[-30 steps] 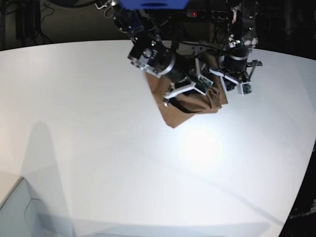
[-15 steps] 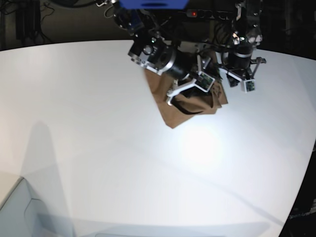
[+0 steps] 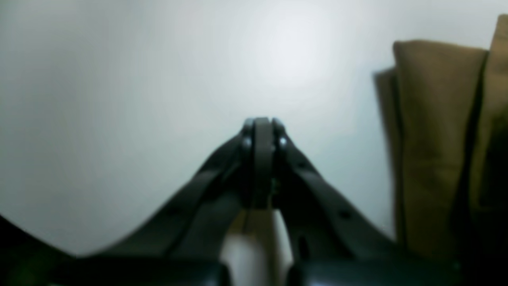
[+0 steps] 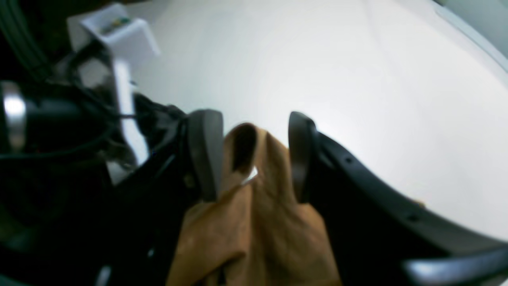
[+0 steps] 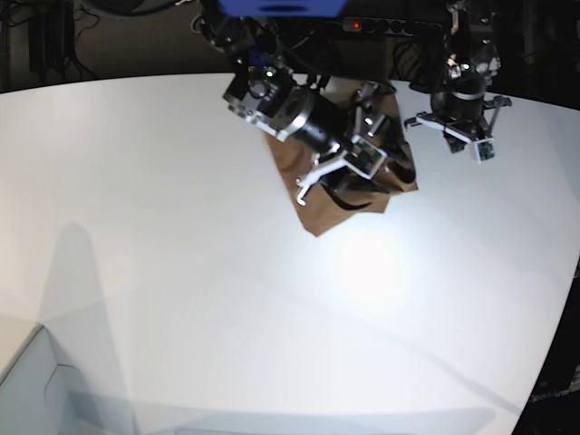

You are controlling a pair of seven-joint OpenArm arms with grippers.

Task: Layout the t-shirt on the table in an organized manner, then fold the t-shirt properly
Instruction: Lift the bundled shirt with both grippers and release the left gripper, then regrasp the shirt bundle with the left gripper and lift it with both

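t-shirt [image 4: 254, 214] bunched below parted right fingers [image 4: 204, 153], on table [image 4: 357, 79].

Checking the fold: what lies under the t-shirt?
Only the white table shows around the t-shirt; whatever is beneath the cloth, and under the right claw above it, is covered.

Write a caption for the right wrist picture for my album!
Open right end effector with a bunched fold of the t-shirt below its fingers, on the table.
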